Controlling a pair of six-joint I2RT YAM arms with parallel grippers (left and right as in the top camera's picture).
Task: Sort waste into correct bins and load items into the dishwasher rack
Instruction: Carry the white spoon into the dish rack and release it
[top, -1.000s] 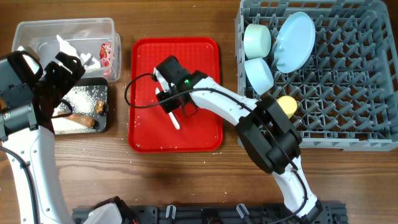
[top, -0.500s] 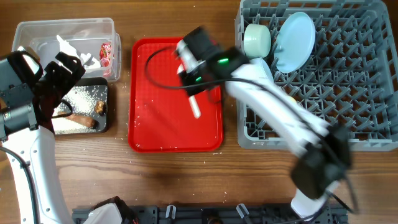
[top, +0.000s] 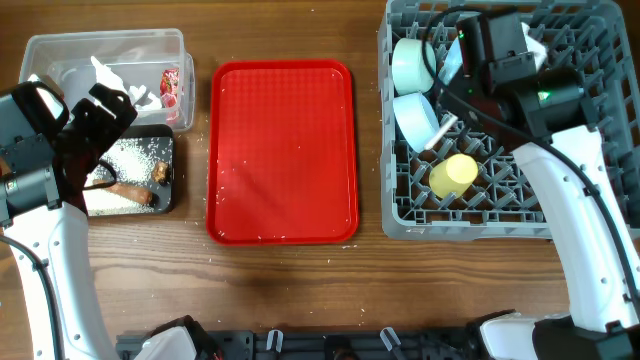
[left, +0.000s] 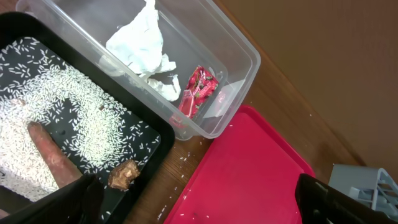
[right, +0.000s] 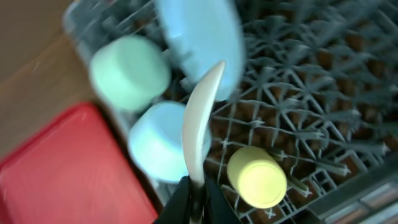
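Right arm has swung off the red tray (top: 283, 150) and across to the dishwasher rack (top: 590, 215) in the last second. The right gripper (right: 194, 190) is pinching a thin white utensil (right: 202, 118) by its upper end, blade pointing down. It hangs over the rack's left side, above the blue bowl (top: 415, 115) and just beside the yellow cup (top: 453, 175).

The red tray is now bare apart from scattered crumbs, so my read is this is the last item to load. It only needs a slot between pegs.

Left gripper (left: 205, 199) hasn't moved. Fingers are spread, holding nothing, parked over the far edge of the black tray (left: 155, 134).

Waste looks sorted:
- Red wrapper (left: 198, 92) and white scrap (left: 146, 46) are in the clear tub (left: 249, 59).
- Carrot stick (left: 53, 158), brown lump (left: 122, 175) and rice (left: 74, 106) are in the black tray.

Hard to make out:
- Right wrist view is motion-blurred, so I can't tell spoon from knife.
- Overhead, the arm covers most of the plate (right: 199, 37) and part of the green bowl (top: 412, 62).
- I can't tell whether the utensil's tip touches the rack yet.
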